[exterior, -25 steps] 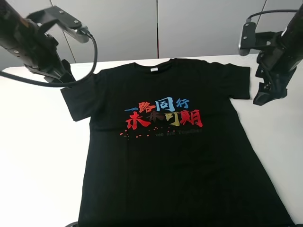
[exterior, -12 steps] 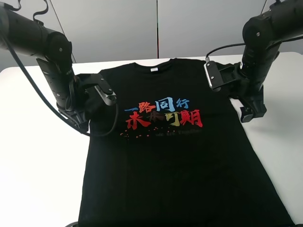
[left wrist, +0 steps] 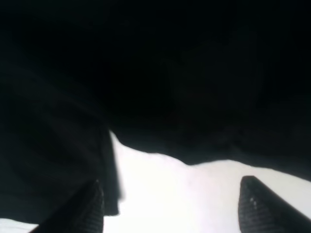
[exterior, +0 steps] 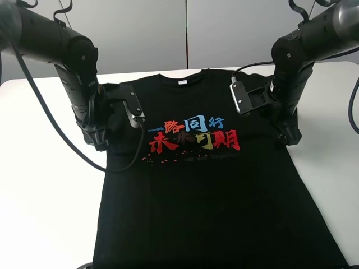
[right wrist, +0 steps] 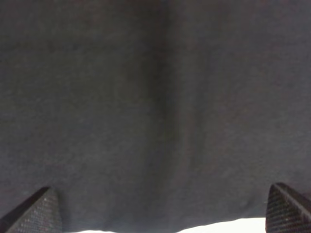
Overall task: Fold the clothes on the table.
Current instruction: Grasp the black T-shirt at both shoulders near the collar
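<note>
Shirt [exterior: 207, 185] is lying flat, print up, mid-counter [exterior: 45, 213]. Its collar is pointing at the far edge and its hem is running off the near edge.

Left hand [exterior: 99, 140] is sitting low over the sleeve toward the far-left corner, fingers spread and gripping nothing. Its wrist view is showing sleeve hem and bare counter between them.

Right hand [exterior: 291, 137] is mirroring it toward the far-right corner, also spread and empty, with mostly fabric under it.

Risks I'm expecting:
- Left hand is straddling the hem, so it could be closing on counter instead of cloth.
- Right hand is sitting further onto the fabric, so it could be bunching both layers. The grabs would then be uneven and skewing the fold.
- Left arm's cable [exterior: 112, 171] is drooping onto the shirt and could be dragging it.
- Overhanging hem could be pulling the shirt toward the near edge during the lift.
</note>
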Robot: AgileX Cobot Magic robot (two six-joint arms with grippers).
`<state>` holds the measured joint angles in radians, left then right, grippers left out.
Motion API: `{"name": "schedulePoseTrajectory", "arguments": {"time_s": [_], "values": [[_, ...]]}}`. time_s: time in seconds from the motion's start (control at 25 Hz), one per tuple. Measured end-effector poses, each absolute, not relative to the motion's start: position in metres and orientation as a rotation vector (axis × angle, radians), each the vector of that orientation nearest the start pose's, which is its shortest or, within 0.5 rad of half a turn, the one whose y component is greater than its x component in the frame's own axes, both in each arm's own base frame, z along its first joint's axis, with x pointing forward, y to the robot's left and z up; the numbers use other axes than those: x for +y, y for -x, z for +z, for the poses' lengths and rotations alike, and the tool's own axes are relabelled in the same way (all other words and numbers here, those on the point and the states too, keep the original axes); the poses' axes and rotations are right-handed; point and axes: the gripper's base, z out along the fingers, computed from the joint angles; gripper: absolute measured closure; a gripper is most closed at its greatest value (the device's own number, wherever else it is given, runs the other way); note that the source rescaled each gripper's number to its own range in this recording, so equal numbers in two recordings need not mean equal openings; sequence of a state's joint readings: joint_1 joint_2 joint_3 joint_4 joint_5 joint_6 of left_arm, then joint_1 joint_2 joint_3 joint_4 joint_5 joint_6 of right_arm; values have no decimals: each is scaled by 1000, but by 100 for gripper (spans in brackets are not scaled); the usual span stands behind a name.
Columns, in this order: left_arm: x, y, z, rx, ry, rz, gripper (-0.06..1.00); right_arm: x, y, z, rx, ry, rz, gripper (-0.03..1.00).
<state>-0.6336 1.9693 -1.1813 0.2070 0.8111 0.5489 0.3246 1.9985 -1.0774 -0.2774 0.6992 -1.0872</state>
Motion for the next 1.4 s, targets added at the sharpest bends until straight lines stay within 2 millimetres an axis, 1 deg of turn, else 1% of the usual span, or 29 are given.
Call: {"name": "schedulePoseTrajectory", "arguments": {"time_s": [0.16,0.36,0.52,0.64,0.84,0.96,1.4], "values": [[-205,-302,140,2396,-1858,230,19,95,-331,104,2159,2272,-299,11],[-206,-303,138,2377,-1867,228,19,96,-332,104,2152,2267,-302,12],[-209,-301,125,2385,-1916,221,19,96,-332,104,2155,2265,-302,12],[-215,-298,112,2374,-1961,220,19,96,-332,104,2155,2263,-303,12],[-224,-292,98,2347,-2020,220,19,96,-332,96,2185,2264,-287,12],[-228,-289,97,2341,-2054,224,19,96,-332,95,2186,2265,-286,12],[-226,-285,95,2327,-2159,237,19,96,-332,95,2188,2265,-286,12]]}}
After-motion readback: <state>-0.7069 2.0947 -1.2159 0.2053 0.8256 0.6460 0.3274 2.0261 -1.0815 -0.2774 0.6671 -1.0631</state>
